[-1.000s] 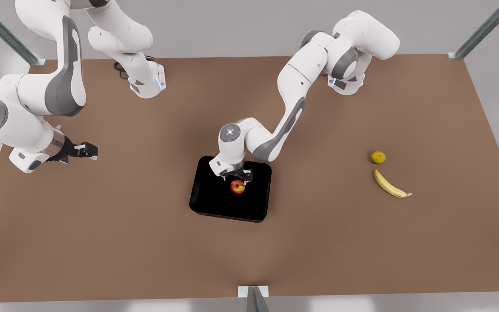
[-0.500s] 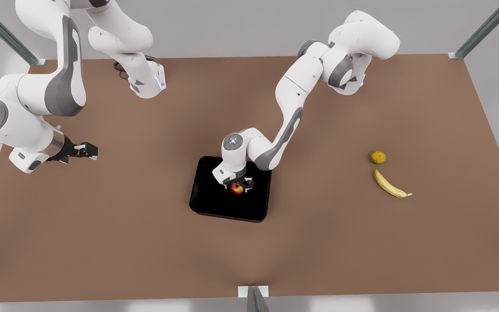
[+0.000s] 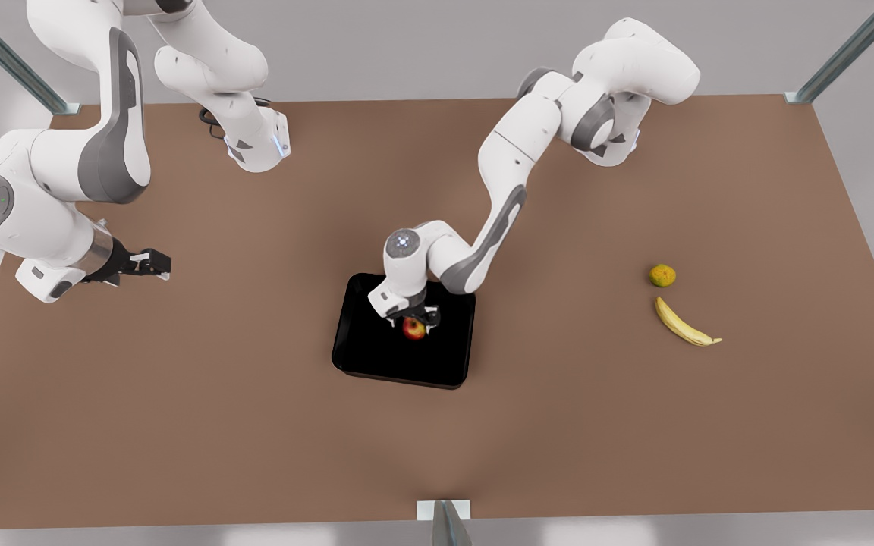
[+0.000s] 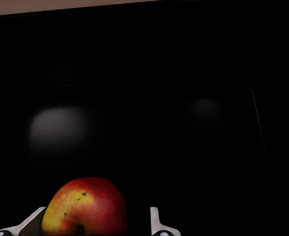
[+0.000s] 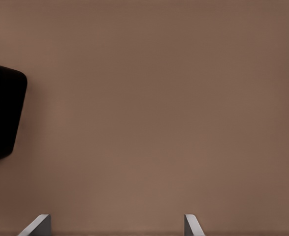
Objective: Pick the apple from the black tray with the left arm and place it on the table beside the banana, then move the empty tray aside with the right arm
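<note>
The flat brown table [image 3: 255, 425] spreads beneath both arms. Near its middle sits the glossy black square tray [image 3: 361, 353], directly under the left gripper [image 3: 411, 321], which hangs low inside the tray's walls. In the right wrist view one rounded corner of the tray [image 5: 1, 118] lies off to the side of the right gripper [image 5: 115, 226], well apart from it. The right gripper [image 3: 150, 264] waits above bare table toward the front view's left, its two pale fingertips [image 5: 38, 223] spread wide with only table between them.

The curved yellow banana [image 3: 683, 324] lies on the table far from the left gripper, toward the front view's right, and a small round green-orange fruit [image 3: 662, 275] rests just beside the banana's upper end.

The red-and-yellow apple [image 3: 413, 328] rests on the tray floor directly below the left gripper. In the left wrist view the apple [image 4: 85, 206] stands between the fingertips [image 4: 156, 223]; the fingers are parted wider than the fruit, a dark gap shows on one side, and whether the other finger touches the skin cannot be told.
</note>
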You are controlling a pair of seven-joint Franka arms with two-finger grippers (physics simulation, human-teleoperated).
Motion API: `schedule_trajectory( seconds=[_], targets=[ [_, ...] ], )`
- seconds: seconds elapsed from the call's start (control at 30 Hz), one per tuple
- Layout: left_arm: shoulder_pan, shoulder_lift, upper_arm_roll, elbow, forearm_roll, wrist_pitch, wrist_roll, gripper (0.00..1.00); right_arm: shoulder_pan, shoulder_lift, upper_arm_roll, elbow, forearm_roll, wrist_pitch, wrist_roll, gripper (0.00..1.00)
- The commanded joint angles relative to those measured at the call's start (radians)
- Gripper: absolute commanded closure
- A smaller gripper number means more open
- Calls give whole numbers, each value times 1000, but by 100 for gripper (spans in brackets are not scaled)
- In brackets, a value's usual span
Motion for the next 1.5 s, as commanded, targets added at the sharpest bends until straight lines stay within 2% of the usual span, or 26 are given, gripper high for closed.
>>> schedule_trajectory(
  seconds=[0.0, 0.33, 0.5, 0.57, 0.63, 0.8, 0.93, 1.13, 1.37, 1.47],
  targets=[
    [-2, 0, 2, -2, 3, -22, -34, 0, 0, -1, 0, 0, 1, 0, -1, 0],
    [0, 7, 8, -2, 2, -14, -34, 2, -1, -1, 0, 0, 1, 0, -1, 0],
    [0, 7, 13, 0, 2, -13, -32, 22, -1, -1, 0, 0, 1, 0, -1, 0],
    [0, 7, 13, 0, 2, -13, -31, 22, -1, -1, 0, 0, 1, 0, -1, 0],
    [0, 6, 13, 0, 2, -13, -31, 28, -1, -1, 0, 0, 1, 0, -1, 0],
    [0, -8, 15, 0, -1, -28, -28, 27, -1, -1, 0, 0, 1, 0, -1, 0],
    [-2, -40, 11, 1, -4, -115, -20, 27, -1, -1, 0, 0, 1, 0, -1, 0],
    [12, -166, 5, 1, -47, -333, 81, 27, -1, -1, 0, 0, 1, 0, -1, 0],
    [147, -295, 15, -19, -115, -549, 369, 28, 16, 7, 3, 8, 1, 0, 5, 0],
    [199, -319, 18, -40, -112, -589, 474, 28, 118, 8, 7, 115, 4, -129, 27, 0]
  ],
)
